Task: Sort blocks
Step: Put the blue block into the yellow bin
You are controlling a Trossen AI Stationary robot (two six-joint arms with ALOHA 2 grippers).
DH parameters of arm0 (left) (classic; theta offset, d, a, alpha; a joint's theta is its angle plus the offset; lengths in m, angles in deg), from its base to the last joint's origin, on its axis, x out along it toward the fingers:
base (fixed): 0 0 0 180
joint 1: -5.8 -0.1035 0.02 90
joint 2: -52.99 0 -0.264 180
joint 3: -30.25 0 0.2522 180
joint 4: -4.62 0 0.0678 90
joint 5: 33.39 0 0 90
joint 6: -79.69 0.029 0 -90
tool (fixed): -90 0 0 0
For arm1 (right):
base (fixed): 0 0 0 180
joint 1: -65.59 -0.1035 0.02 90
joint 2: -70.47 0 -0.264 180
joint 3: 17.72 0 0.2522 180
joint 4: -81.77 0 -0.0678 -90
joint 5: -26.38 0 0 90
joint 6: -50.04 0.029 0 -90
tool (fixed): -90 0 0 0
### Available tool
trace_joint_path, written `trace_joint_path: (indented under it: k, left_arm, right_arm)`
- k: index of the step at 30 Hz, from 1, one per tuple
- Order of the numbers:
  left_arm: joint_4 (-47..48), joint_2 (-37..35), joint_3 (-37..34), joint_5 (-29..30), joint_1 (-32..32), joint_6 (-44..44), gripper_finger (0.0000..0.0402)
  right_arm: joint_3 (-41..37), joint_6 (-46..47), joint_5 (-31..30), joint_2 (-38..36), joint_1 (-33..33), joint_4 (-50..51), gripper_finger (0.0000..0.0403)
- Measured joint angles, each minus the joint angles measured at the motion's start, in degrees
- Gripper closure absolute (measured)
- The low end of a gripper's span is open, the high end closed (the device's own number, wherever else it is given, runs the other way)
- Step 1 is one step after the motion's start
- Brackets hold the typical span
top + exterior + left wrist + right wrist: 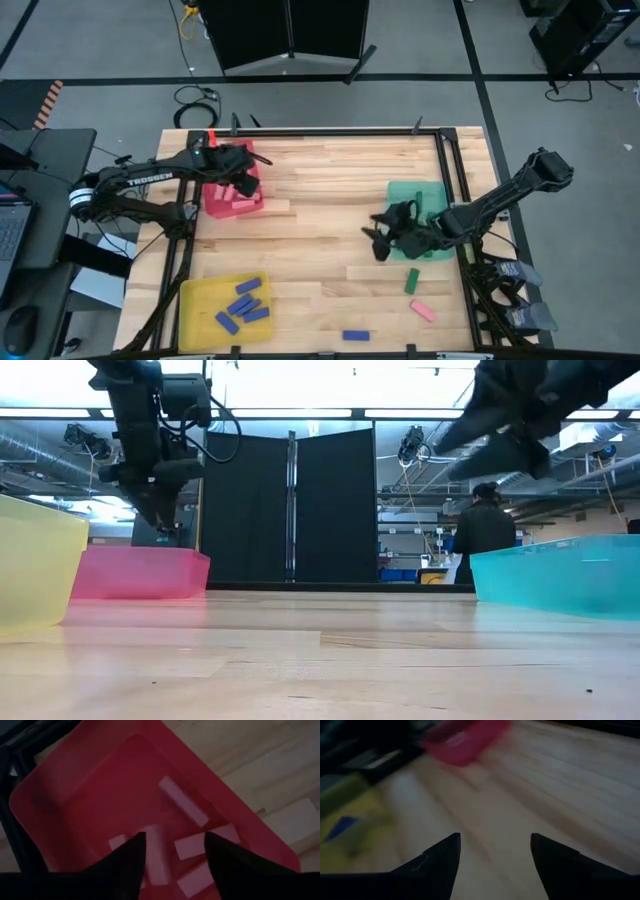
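My left gripper (175,845) hangs open above the red tray (212,200), whose floor holds several pink blocks (182,802). In the left wrist view one pink block (156,855) shows between the spread fingers, down in the tray. My right gripper (495,845) is open and empty over bare wood, just left of the green tray (415,195). Several blue blocks (245,303) lie in the yellow tray (195,300). On the table near its front edge lie a green block (411,280), a pink block (422,311) and a blue block (355,335).
A black frame rail (450,190) runs along the table's right side, close behind the green tray. Bare wood (320,220) lies between the trays in the table's middle. In the low view a person (483,530) stands far off in the room behind the table.
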Motion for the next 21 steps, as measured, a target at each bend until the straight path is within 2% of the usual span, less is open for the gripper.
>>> trace_joint_path:
  k: [3,6,12,16,21]
  left_arm:
    - [-0.15,-0.3,0.66,-0.69,0.62,0.75,0.0167]
    - [-2.61,-1.44,1.11,-3.63,3.08,2.98,0.0156]
    - [-12.07,-6.12,1.23,-5.62,12.81,4.91,0.0156]
    - [-17.92,-8.59,1.23,-4.37,20.15,4.26,0.016]
    - [-22.52,-9.0,1.29,-0.78,29.1,1.65,0.0161]
  right_arm:
    - [0.0,-5.88,2.92,3.38,-1.38,-8.36,0.0152]
    - [0.02,-10.93,10.02,7.29,-2.87,-14.54,0.0152]
    - [4.51,-11.17,18.78,17.0,-6.45,-14.93,0.015]
    - [10.55,-13.87,21.23,23.04,-8.73,-10.53,0.0149]
    - [20.39,-15.5,22.52,28.23,-11.03,3.68,0.0151]
